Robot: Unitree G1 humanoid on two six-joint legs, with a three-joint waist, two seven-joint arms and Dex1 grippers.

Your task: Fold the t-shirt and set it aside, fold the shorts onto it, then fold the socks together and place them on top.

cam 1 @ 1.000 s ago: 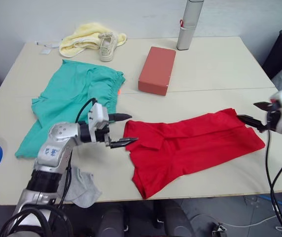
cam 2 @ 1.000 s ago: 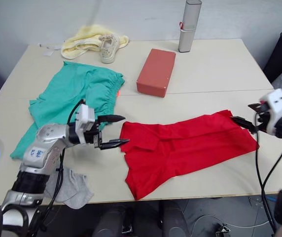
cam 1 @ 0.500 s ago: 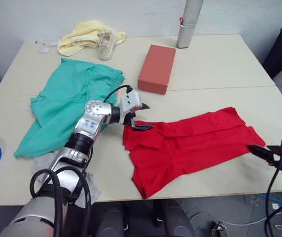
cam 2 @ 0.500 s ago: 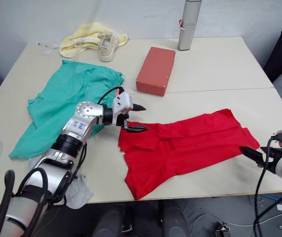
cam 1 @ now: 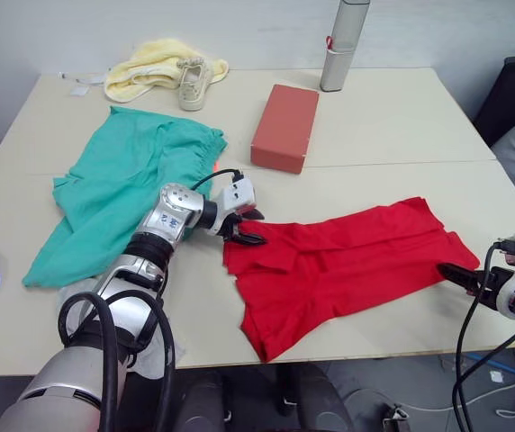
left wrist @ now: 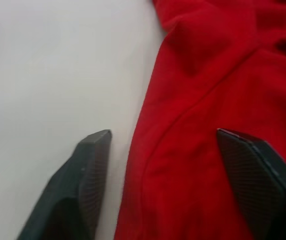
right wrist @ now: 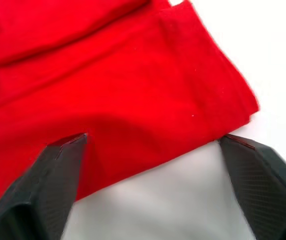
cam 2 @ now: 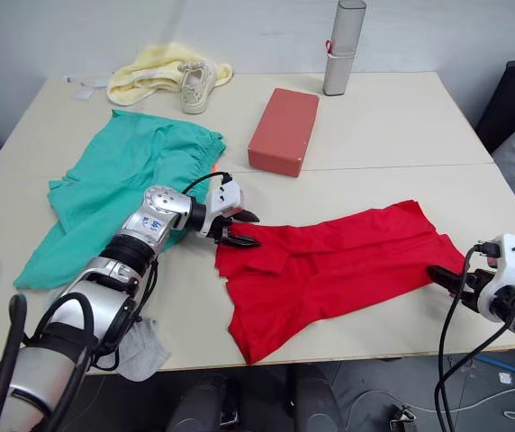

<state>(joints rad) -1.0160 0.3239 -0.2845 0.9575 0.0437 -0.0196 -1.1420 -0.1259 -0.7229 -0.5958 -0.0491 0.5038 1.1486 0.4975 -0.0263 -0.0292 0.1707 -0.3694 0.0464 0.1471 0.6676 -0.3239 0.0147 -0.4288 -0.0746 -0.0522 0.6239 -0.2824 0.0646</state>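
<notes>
Two grippers sit at opposite ends of the t-shirt [cam 1: 343, 265], a bright red cotton cloth lying rumpled in a long, partly folded strip across the near half of the pale table [cam 1: 402, 126]. The left gripper [cam 1: 247, 227] is at the shirt's left end with its black fingers spread wide — one ribbed pad over bare tabletop, the other over red fabric, the hem edge running between them. The right gripper [cam 1: 456, 274] is low at the shirt's right edge, jaws likewise wide apart, straddling the layered corner without closing on it. Left of the shirt the thin teal-green shorts [cam 1: 127, 193] lie spread flat, gathered waistband toward the table's middle. One soft grey sock [cam 2: 136, 346] lies near the front edge. Farther back stand a rigid brick-red box [cam 1: 285, 127], a grey cylindrical bottle [cam 1: 338, 45], and a beige sneaker [cam 1: 194, 83] resting against a crumpled yellow towel [cam 1: 149, 67].
</notes>
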